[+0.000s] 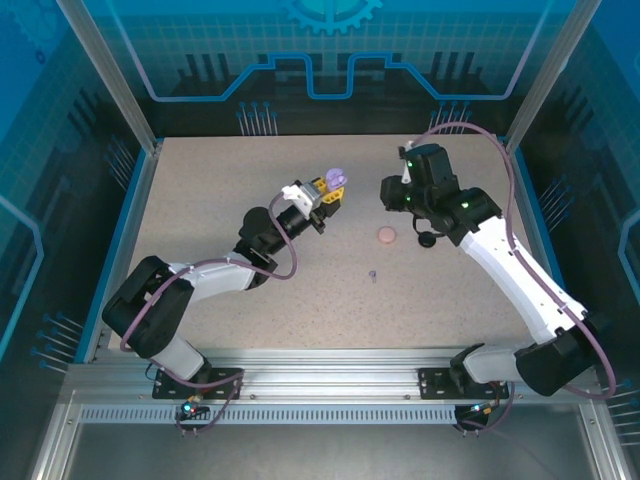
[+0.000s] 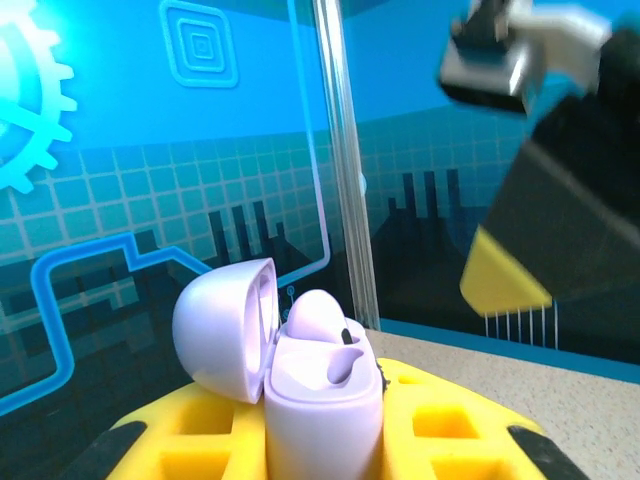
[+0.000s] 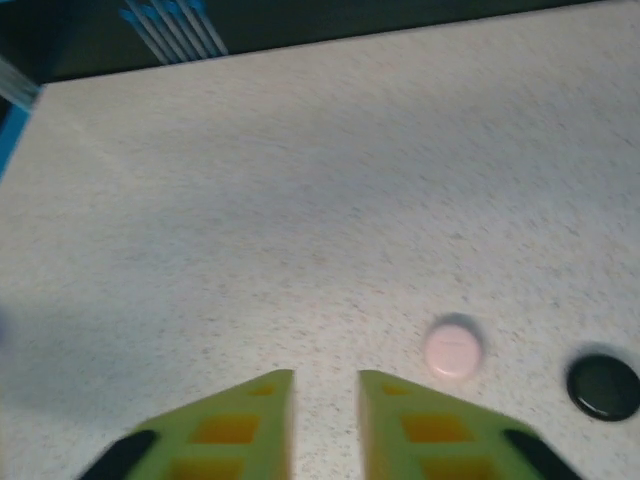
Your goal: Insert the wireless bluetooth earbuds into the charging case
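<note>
One lilac earbud (image 2: 315, 312) sits seated in the open lilac charging case (image 2: 322, 405). The socket beside it appears empty, so I judge this case half filled. The left gripper (image 2: 322, 450) is clenched on the case body, its yellow fingers (image 2: 440, 430) pressing from either side. The lid (image 2: 225, 330) is hinged back above them, and the case is held up off the table (image 1: 200, 200).

The right gripper (image 3: 325, 405) has its fingers parted with nothing between them; bare table shows through the gap. In the top view it hangs just across from the left fingertips, near the case.

A tiny lilac speck (image 1: 373, 275) lies on the table, well apart from both sets of fingers. It is probably the matching earbud, though it is too small to be sure. A pink case (image 3: 453, 350) and a black case (image 3: 603, 387) lie closed ahead of the right fingers, off to one side. Whether they hold earbuds cannot be told.

By my reading, what is left is to fetch the loose lilac bud, seat it in the free socket and shut the lid. After that come the other two cases.
</note>
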Available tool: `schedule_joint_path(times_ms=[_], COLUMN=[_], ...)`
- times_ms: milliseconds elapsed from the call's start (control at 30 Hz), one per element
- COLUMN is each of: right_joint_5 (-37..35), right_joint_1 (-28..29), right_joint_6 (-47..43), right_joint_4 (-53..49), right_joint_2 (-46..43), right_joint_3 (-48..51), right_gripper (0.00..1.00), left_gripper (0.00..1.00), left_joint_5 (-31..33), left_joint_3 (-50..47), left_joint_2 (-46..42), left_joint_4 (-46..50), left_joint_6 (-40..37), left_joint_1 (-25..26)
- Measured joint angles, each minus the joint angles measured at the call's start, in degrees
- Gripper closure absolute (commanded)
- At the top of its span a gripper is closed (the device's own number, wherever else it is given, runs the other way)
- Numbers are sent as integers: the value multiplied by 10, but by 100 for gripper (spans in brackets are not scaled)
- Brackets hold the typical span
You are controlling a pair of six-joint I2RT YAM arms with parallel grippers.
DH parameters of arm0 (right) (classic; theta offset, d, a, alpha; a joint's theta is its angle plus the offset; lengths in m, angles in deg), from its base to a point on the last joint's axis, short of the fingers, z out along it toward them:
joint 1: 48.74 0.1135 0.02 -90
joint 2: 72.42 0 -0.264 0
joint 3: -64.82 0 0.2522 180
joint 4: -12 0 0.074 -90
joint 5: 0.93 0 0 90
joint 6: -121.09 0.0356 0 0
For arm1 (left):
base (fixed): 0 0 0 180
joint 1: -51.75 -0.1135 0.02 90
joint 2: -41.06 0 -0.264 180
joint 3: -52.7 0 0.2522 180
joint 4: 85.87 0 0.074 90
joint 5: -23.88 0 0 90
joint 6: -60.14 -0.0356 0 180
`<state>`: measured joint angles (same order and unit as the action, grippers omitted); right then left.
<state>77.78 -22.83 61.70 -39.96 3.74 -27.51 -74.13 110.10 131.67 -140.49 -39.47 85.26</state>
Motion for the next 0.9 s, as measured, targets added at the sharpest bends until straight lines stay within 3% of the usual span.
schedule_joint_path(times_ms=[167, 400, 667, 900], right_joint_5=[21, 45, 45, 41], right_joint_1=[-24, 5, 82, 102], right_joint_6=[31, 68, 181, 243], right_joint_4=[10, 6, 3, -6], right_joint_2=[25, 66, 139, 207], right_joint_3=[65, 159, 185, 180], right_gripper=[52, 40, 48, 58], left_gripper=[100, 100, 100, 100], left_joint_5=[21, 38, 47, 53], left_joint_3=[-19, -32, -33, -45], left_joint_2=[-1, -7, -11, -20], left_joint_4=[-9, -10, -10, -13], left_joint_6=[13, 23, 33, 33], left_joint_1=[-4, -7, -8, -12])
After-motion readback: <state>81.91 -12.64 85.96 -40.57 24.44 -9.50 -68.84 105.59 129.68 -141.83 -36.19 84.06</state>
